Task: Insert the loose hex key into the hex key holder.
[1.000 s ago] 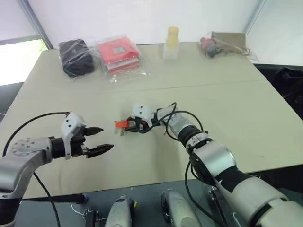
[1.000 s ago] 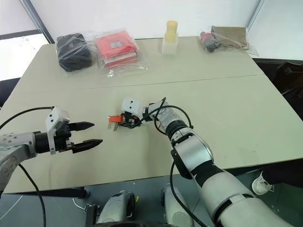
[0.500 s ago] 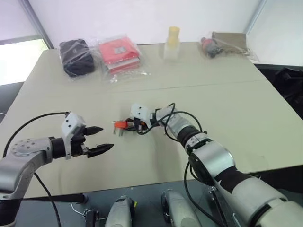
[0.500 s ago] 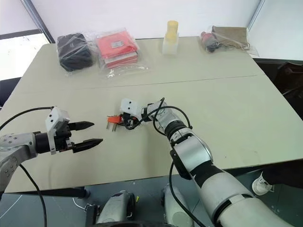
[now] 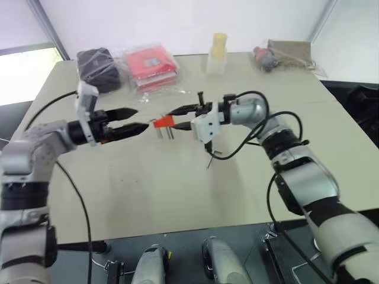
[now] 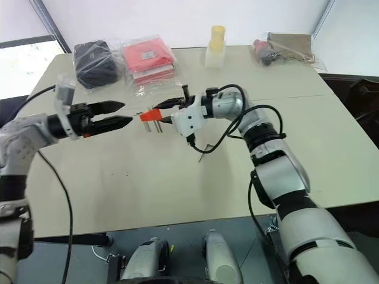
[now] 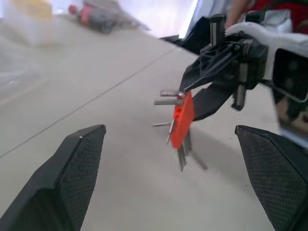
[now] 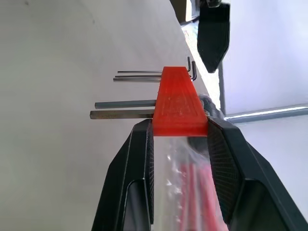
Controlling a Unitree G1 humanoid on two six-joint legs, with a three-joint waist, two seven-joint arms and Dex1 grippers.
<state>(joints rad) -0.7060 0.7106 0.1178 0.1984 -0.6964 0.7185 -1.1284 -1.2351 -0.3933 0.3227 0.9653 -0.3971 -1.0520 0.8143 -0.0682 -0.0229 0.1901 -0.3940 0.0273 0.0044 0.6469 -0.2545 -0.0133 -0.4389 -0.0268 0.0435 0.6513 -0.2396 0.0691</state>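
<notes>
Over the pale counter (image 5: 118, 177) the two arms meet nose to nose. The right jaws, set narrow, grip the orange hex key holder (image 5: 164, 122) by one end and hold it clear of the surface – its long axis aimed at the left jaws, its stored keys sticking out crosswise. The left jaws stand wide and empty just short of it. A thin dark rod, apparently the loose hex key (image 5: 209, 160), lies flat on the counter beneath the right wrist – beyond the holder from the free left jaws.
</notes>
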